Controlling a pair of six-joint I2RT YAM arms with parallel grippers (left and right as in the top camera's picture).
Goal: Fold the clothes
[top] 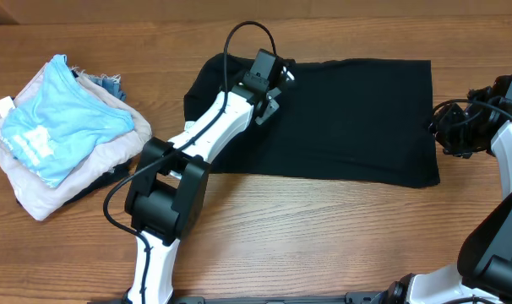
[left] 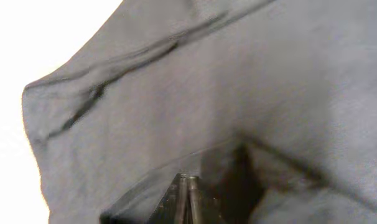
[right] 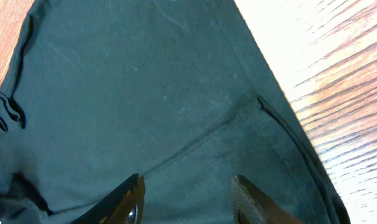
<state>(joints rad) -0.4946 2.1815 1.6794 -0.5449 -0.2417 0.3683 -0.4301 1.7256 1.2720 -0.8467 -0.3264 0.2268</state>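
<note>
Wood grain is running across the table (top: 324, 236), and from overhead the black shirt (top: 349, 118) is lying flat on it as a wide rectangle, towards the far edge. The left arm is reaching in over the shirt's left part, with the left gripper (top: 267, 110) hanging just above the cloth or touching it; I cannot tell which from here. The right gripper (top: 449, 128) is sitting at the shirt's right edge, half hidden among its cables. Well off to the left, a light blue garment (top: 53, 122) with white print is resting on top of a beige-pink garment (top: 36, 194), apart from the shirt.

Through the left wrist camera the shirt is looking washed-out and grey, filling nearly the whole view, with a seam (left: 132, 59) running slantwise across it. The fingers (left: 185, 199) are pressing tight together at the bottom of the picture, so that claw is closed; whether any cloth is pinched between them I cannot tell.

Through the right wrist camera the two fingers (right: 129, 199) are standing clearly apart over smooth dark fabric, the claw open and gripping nothing. The hem (right: 263, 68) is cutting diagonally past them, with bright wood showing beyond it on the right.
</note>
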